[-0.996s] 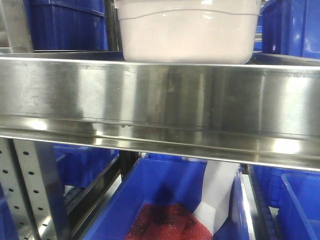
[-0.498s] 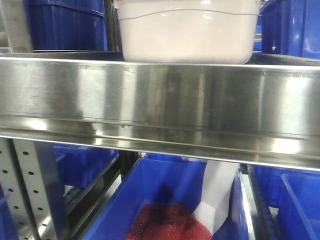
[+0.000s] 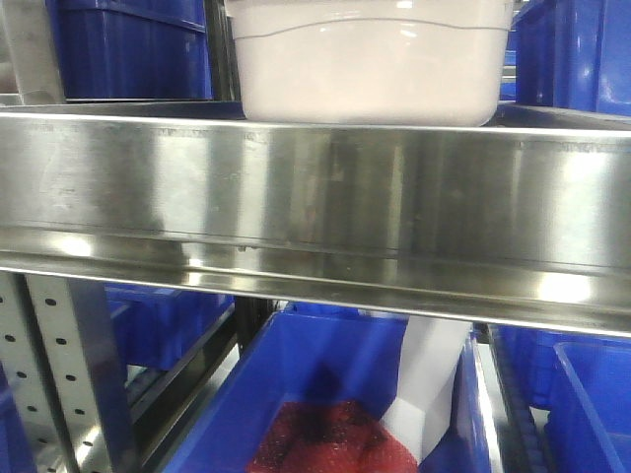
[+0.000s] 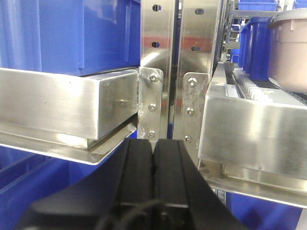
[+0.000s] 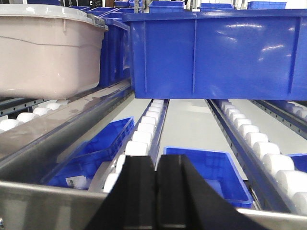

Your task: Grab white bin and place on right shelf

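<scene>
The left gripper [image 4: 153, 158] sits with its two black jaws pressed flat together, nothing between them, pointing at the pair of perforated uprights [image 4: 175, 62] where two steel shelf ends meet. Up and to the right of those jaws, beyond the front lip of the right shelf [image 4: 254, 129], the white bin [image 4: 289, 52] shows its pinkish side and grey-edged rim, well apart from the gripper. To the left above the jaws a blue crate [image 4: 67, 33] stands on the neighbouring shelf. The right gripper [image 5: 156, 184] is likewise closed on nothing, its jaws touching along a thin seam, resting just behind the shelf's front edge and looking along lanes of white rollers [image 5: 144, 132]. The same bin lies up and to the left of it on the roller track, while a large blue bin [image 5: 216, 52] stands straight ahead above the jaws. In the front-facing view the tub rests on the shelf, its base just behind the wide reflective lip, and a lower crate holding red mesh [image 3: 330, 439] shows beneath.
</scene>
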